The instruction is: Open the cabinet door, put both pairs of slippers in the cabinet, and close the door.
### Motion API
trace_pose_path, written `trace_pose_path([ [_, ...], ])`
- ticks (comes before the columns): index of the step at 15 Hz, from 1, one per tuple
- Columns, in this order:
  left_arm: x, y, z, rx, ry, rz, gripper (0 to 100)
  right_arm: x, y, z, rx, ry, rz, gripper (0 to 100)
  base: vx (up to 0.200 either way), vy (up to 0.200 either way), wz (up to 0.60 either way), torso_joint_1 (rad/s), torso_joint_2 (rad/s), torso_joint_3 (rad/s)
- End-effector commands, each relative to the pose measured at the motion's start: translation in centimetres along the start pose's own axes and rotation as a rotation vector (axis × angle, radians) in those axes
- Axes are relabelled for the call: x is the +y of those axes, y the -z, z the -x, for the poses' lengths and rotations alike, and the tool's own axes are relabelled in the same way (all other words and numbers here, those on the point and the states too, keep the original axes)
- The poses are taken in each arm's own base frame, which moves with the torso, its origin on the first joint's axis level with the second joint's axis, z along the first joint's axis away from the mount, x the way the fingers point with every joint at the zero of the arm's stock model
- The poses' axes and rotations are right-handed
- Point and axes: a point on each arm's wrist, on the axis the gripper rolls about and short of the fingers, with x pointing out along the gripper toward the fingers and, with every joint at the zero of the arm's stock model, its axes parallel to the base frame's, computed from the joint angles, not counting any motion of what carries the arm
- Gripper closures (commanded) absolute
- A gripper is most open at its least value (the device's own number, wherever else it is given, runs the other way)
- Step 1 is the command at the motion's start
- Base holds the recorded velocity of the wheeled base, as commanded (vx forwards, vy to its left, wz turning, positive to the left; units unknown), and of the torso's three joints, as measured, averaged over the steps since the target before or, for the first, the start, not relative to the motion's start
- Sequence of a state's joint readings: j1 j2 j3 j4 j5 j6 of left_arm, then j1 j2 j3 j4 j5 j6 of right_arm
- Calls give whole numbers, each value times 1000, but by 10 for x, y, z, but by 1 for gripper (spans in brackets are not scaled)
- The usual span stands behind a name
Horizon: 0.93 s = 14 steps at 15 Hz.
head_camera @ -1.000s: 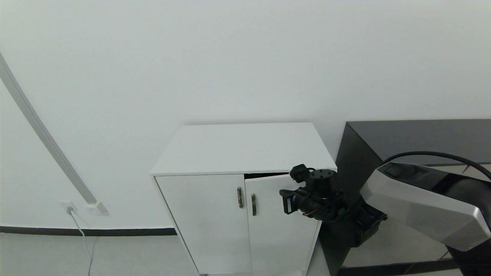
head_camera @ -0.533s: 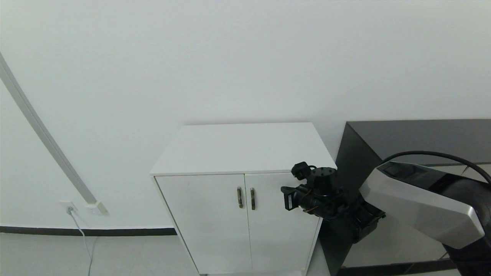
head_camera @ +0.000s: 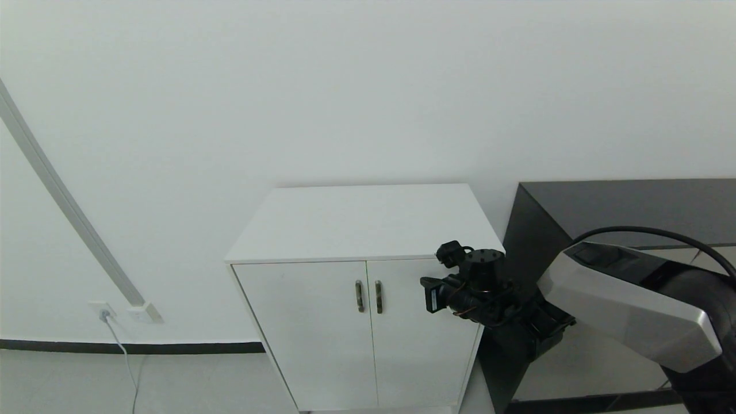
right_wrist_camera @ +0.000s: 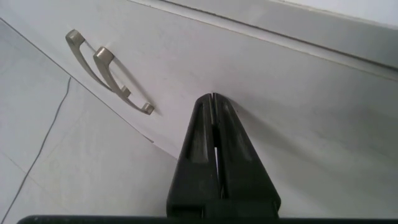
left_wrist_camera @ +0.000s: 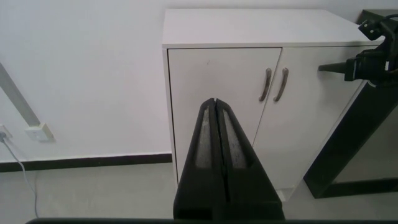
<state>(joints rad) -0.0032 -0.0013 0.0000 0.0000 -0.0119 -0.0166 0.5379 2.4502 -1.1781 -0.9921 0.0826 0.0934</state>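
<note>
Left gripper: fingers pressed together, nothing between them. It hangs in front of the cabinet, apart from it, pointed toward the left door.

Right gripper: fingers likewise pressed together, empty. Tips sit right at the face of the right door, on its upper part, off to the side of the paired handles; contact cannot be told.

Both doors lie flush and closed, handles side by side at the middle seam. The cabinet stands against the white wall, with a black table just beside it on the right. Farther left is a wall socket with a cable hanging.
</note>
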Motion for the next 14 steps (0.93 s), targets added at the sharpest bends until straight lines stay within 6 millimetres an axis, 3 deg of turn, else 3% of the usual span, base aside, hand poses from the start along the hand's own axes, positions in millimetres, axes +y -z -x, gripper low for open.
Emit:
trace_pose_path([
  [1, 0, 0, 0, 1, 0, 0, 100, 0, 1, -2, -1, -1, 0, 100, 0, 0, 0, 0, 0, 0],
  [10, 0, 0, 0, 1, 0, 2, 100, -4, 1, -3, -5, 6, -3, 100, 0, 0, 0, 0, 0, 0],
  [13, 0, 0, 0, 1, 0, 2, 100, -2, -1, 14, 15, 10, -5, 100, 0, 0, 0, 0, 0, 0],
  [14, 0, 0, 0, 1, -1, 2, 100, -1, -3, 28, 16, 11, -7, 100, 0, 0, 0, 0, 0, 0],
])
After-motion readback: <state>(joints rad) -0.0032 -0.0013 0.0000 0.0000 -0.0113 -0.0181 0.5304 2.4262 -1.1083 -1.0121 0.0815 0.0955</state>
